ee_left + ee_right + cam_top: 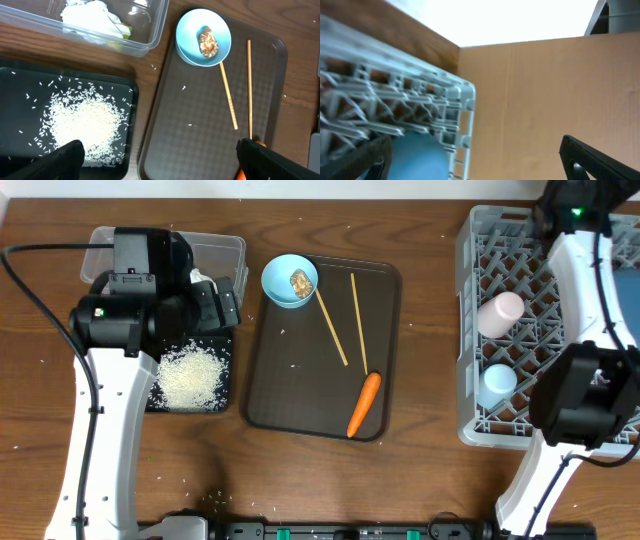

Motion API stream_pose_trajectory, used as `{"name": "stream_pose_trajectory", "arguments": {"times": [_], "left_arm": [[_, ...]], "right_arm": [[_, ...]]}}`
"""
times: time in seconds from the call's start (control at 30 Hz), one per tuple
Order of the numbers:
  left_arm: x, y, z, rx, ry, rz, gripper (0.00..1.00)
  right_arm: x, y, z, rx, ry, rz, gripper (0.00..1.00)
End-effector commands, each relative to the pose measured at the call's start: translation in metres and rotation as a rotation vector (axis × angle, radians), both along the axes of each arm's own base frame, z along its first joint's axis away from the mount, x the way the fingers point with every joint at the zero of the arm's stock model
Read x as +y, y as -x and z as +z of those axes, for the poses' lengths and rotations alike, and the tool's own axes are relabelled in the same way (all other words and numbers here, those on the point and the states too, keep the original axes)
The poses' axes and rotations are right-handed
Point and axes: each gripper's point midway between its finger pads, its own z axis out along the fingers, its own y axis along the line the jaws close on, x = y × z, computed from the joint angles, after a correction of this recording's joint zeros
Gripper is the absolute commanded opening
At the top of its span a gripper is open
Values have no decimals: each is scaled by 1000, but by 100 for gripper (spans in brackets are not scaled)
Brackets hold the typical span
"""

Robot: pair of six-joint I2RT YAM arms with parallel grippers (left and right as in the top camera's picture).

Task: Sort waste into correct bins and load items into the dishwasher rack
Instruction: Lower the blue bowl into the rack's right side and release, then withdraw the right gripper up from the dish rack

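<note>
Seen from overhead, the dark brown serving tray (pixel 300 395) lies in the middle of the table. At its far left corner stands the small light blue bowl (pixel 290 281) with a brown food lump (pixel 298 278). Two wooden chopsticks (pixel 358 317) lie along its middle, and the orange carrot (pixel 364 404) lies at its near right corner. Just left of the tray is the black tray (pixel 225 350), and the clear tub (pixel 225 250) is behind that, with the left gripper (pixel 225 302) above them. Well right of the tray stands the grey dishwasher rack (pixel 466 350) with the pinkish-white cup (pixel 500 312) and the light blue cup (pixel 497 383); the right arm hides its own fingers. In the left wrist view the jaws are spread wide and empty over the tray's left edge. White rice (pixel 85 122) is heaped in the black tray, and crumpled tissue (pixel 92 17) and a bit of wrapper (pixel 125 32) are in the tub. In the right wrist view the right gripper (pixel 475 150) is released and grasps nothing. A blue vessel (pixel 417 157) sits by the rack's edge; I cannot tell if it is a cup or a bowl. The step seems to be leaving this vessel in the rack, so the arm should rise straight, clear of the lattice and the cups. Over on the tray, one chopstick touches the bowl and may be dragged with it.
</note>
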Motion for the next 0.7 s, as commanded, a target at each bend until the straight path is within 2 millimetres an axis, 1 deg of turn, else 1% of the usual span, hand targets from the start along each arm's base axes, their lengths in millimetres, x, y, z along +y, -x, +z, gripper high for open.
{"name": "stream_pose_trajectory", "arguments": {"times": [0.0,0.07,0.17,0.27,0.33,0.4,0.53,0.57,0.63,0.67], "left_arm": [[3,0,-4,12,-11,5,98],[3,0,-4,12,-11,5,98],[3,0,-4,11,-11,5,98],[3,0,-4,12,-11,5,98],[3,0,-4,12,-11,5,98],[3,0,-4,12,-11,5,98],[3,0,-4,12,-11,5,98],[3,0,-4,12,-11,5,98],[3,0,-4,12,-11,5,98],[3,0,-4,12,-11,5,98]], "right_arm": [[23,4,15,-173,-111,-54,99],[43,6,7,-200,-206,-47,99],[88,6,-17,-177,-390,6,99],[143,12,-45,-103,-578,70,99],[179,16,-57,-60,-687,117,99],[215,17,-62,-29,-782,180,99],[278,21,-64,24,-924,318,99],[291,23,-64,35,-956,345,99],[322,29,-64,65,-1054,397,99],[340,34,-63,89,-1123,428,99]]}}
